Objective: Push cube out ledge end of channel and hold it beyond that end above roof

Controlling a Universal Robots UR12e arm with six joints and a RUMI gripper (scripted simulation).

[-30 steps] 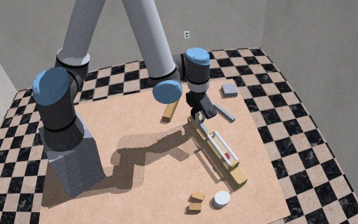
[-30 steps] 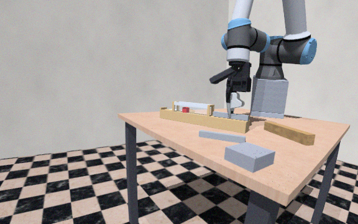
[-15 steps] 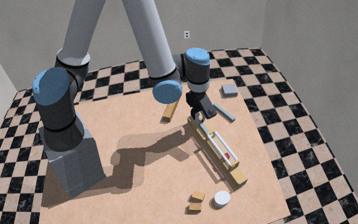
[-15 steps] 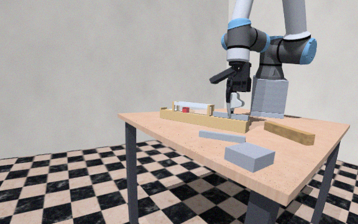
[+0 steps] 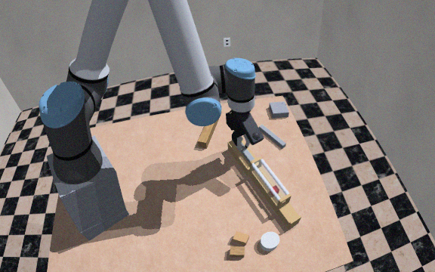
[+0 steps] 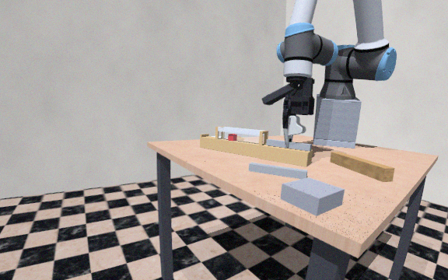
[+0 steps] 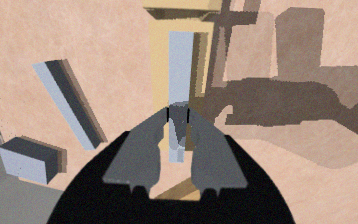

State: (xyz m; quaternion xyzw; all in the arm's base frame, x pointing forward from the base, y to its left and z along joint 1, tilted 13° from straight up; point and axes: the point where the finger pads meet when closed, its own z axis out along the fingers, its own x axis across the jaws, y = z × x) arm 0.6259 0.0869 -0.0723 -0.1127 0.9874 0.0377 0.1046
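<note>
The wooden channel (image 5: pixel 291 214) (image 6: pixel 247 149) (image 7: pixel 159 65) lies on the table, two white rails (image 5: pixel 267 170) forming its roof. The red cube (image 5: pixel 275 189) (image 6: pixel 232 137) sits inside under the rails, nearer the end with the short ledge and lip. My gripper (image 5: pixel 244 148) (image 6: pixel 287 145) (image 7: pixel 178 108) is shut on a grey bar (image 5: pixel 248 156) (image 6: pixel 301 145) (image 7: pixel 180 65) over the long open ledge at the other end. The bar lies in line with the channel, its front end close to the mouth. A wide gap separates bar and cube.
A second grey bar (image 5: pixel 273 136) (image 6: pixel 278 170) (image 7: pixel 65 105) and a grey block (image 5: pixel 279 109) (image 6: pixel 313 194) (image 7: pixel 25 162) lie beside the channel. A wooden bar (image 5: pixel 207 135) (image 6: pixel 362 166) lies behind the gripper. A white disc (image 5: pixel 269 240) and two small wooden blocks (image 5: pixel 241 238) (image 5: pixel 236 251) are beyond the lipped end.
</note>
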